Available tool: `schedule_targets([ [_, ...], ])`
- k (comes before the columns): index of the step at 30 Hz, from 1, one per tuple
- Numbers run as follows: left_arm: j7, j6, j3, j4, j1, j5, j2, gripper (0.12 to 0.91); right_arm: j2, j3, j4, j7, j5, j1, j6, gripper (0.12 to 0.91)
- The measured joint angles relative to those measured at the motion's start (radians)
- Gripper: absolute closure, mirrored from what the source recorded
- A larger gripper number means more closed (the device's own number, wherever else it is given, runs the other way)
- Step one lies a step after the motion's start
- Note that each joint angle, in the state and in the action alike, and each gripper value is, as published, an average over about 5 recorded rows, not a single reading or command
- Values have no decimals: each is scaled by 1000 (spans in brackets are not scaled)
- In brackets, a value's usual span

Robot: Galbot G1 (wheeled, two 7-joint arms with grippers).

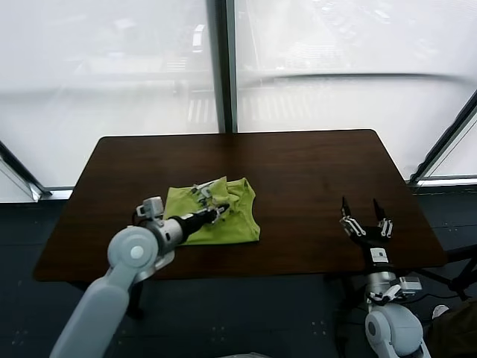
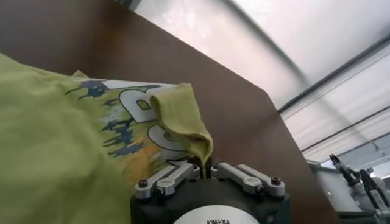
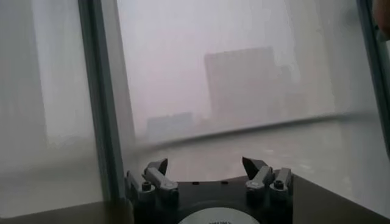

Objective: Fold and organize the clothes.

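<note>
Right hand (image 1: 366, 217) parked low at the desk's near right edge, fingers spread wide, holding nothing, pointing at the window. Left hand (image 1: 221, 212) reaches over the lime-green T-shirt (image 1: 194, 224), fingers pinched closed on a raised fold of its fabric (image 2: 186, 125). Shirt lies partly folded near the middle of the dark brown desk (image 1: 313, 171), white-grey print (image 2: 131, 115) showing. Window frame (image 1: 226, 63) beyond.
</note>
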Motion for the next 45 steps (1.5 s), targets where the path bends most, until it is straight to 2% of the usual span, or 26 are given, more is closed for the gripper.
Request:
schedule_targets([
  [8, 4, 0, 29, 30, -8, 53, -42, 840, 11, 7, 5, 0, -7, -8, 0, 118],
  [12, -8, 0, 39, 24, -3, 73, -58, 818, 17, 4, 5, 0, -11, -5, 0, 118],
  [15, -27, 0, 46, 10, -2, 72, -70, 692, 19, -1, 3, 0, -14, 0, -1, 118],
  [22, -50, 0, 66, -8, 4, 80, -103, 254, 8, -15, 1, 0, -20, 7, -2, 118],
  [25, -51, 0, 73, 2, 7, 95, -124, 148, -8, -26, -3, 0, -24, 16, -6, 118],
  [30, -44, 0, 78, 4, 20, 138, -183, 124, -62, -63, 5, 16, -42, 42, -62, 118],
  [34, 1, 0, 63, -49, 38, 168, -204, 123, -115, -110, 23, 38, -77, 67, -156, 118],
  [39, 55, 0, 11, -149, 51, 142, -164, 123, -183, -209, 25, 45, -97, 126, -280, 118],
  [45, 117, 0, -103, -234, 75, 206, -73, 123, -221, -355, -5, 34, -5, 258, -460, 118],
])
